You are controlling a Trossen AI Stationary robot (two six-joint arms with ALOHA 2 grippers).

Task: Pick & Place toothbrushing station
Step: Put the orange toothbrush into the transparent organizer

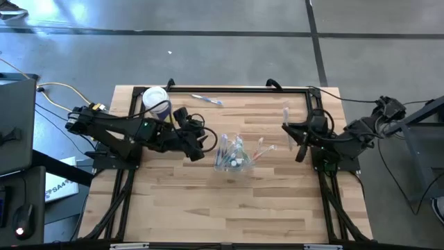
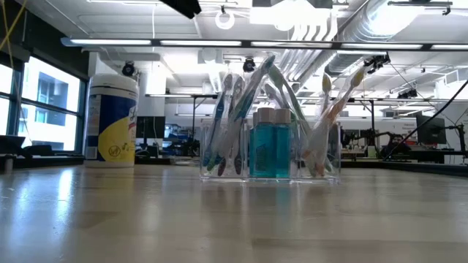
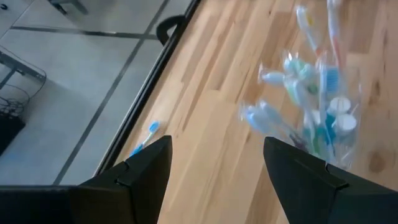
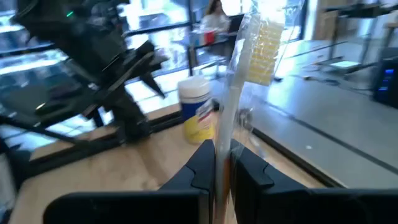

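The toothbrushing station (image 1: 232,156) is a clear holder that stands on the table's middle, with several pastel toothbrushes and two blue white-capped bottles (image 2: 272,150) upright in it. My left gripper (image 1: 202,148) hangs open just left of it, above the table, and nothing is between its fingers (image 3: 146,168). My right gripper (image 1: 288,130) is to the station's right, above the table, shut on a pale toothbrush (image 4: 239,68). One loose toothbrush (image 1: 207,100) lies flat by the far edge. My right gripper pinches the pale toothbrush's handle (image 4: 222,146) between its two fingers, at a lower part of it. The fingers come about level from the table's right side. The brush is lifted clear and stands up from the fingers, with its bristle head (image 4: 263,41) uppermost.
A white-lidded canister (image 1: 156,99) with a yellow label (image 2: 111,124) stands at the far left corner. A black frame (image 1: 236,89) runs along the far and side edges. Bare wood lies between the station and the near edge (image 1: 229,215).
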